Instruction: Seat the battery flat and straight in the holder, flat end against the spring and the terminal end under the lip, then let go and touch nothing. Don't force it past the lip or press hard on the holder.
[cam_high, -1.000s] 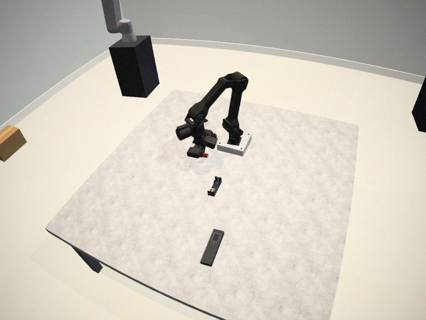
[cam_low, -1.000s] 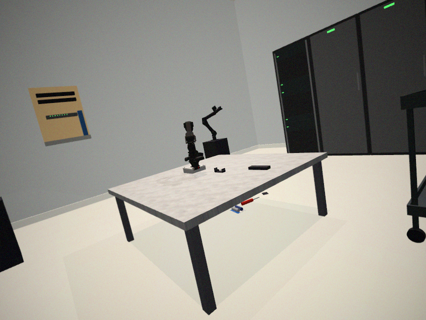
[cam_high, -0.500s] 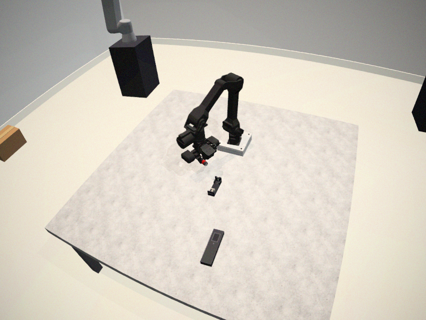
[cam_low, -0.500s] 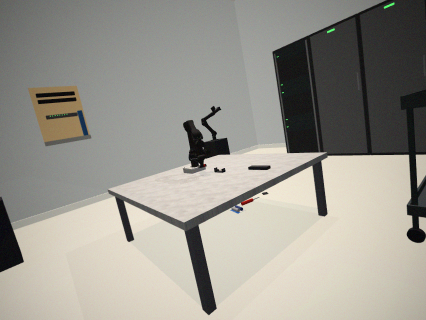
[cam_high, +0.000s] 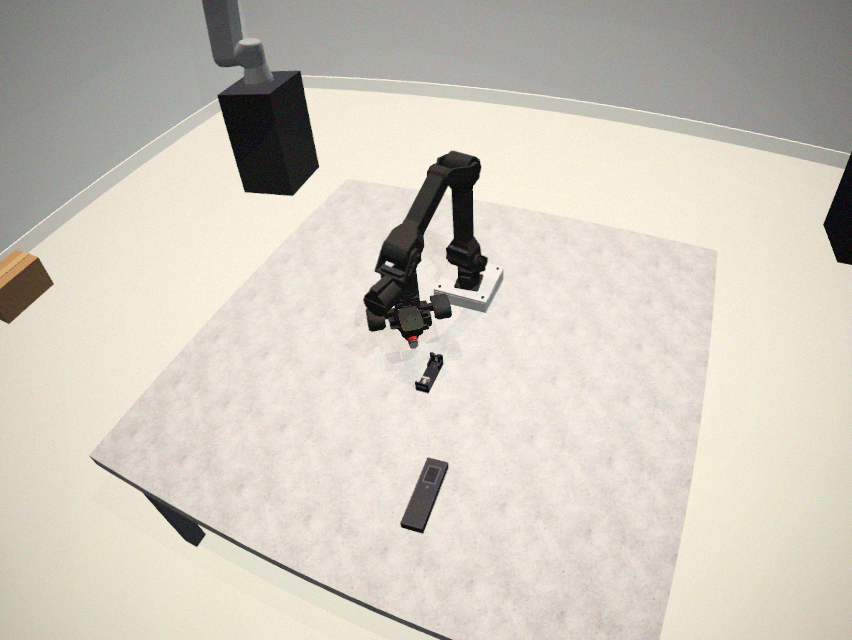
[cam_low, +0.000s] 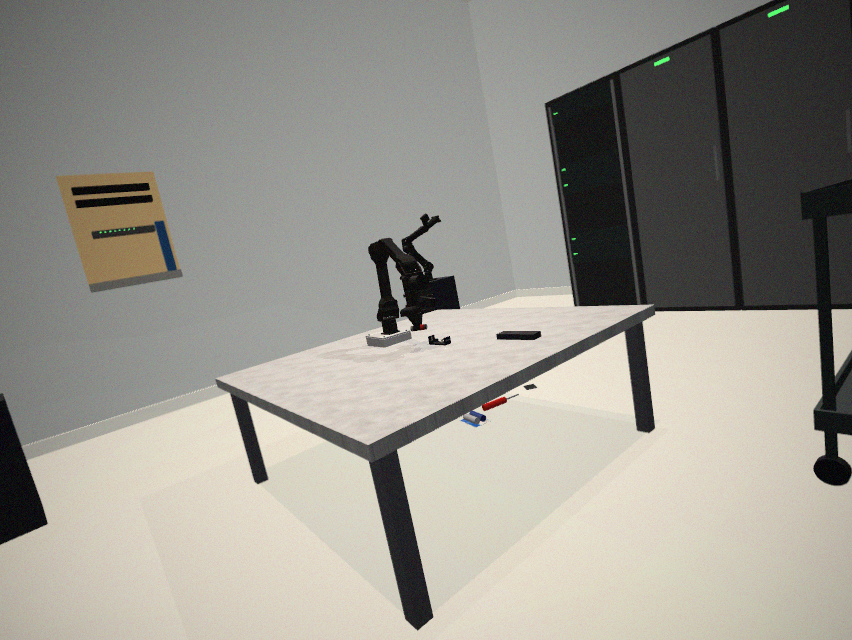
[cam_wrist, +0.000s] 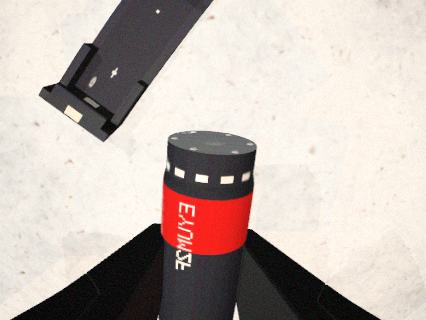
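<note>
Carrying the battery (cam_high: 412, 341) (cam_low: 422, 327) (cam_wrist: 207, 220) over to the holder (cam_high: 431, 372) (cam_low: 439, 341) (cam_wrist: 135, 55) is the step we judge to be in hand. Our gripper (cam_high: 411, 334) (cam_low: 416, 326) (cam_wrist: 201, 240) is narrowed firmly on the battery's sides, with the red band and one grey end sticking out past the fingers. The holder sits on the table (cam_high: 551, 413) (cam_low: 309, 378) near the battery but apart from it, so nothing is seated.

In the wrist view the holder runs at a slant to the battery, so we reckon the next move calls for a turn of the wrist to match the two, then a shift to bring the battery above the cradle. We see a pale contact on the holder's near end wall (cam_wrist: 73, 113), but we cannot tell whether that is the spring end or the lip end. We should settle that before going down, and check which end of the battery is the flat one. After that we would ease the flat end against the spring, lower the terminal end under the lip without forcing it, and only then let go
</note>
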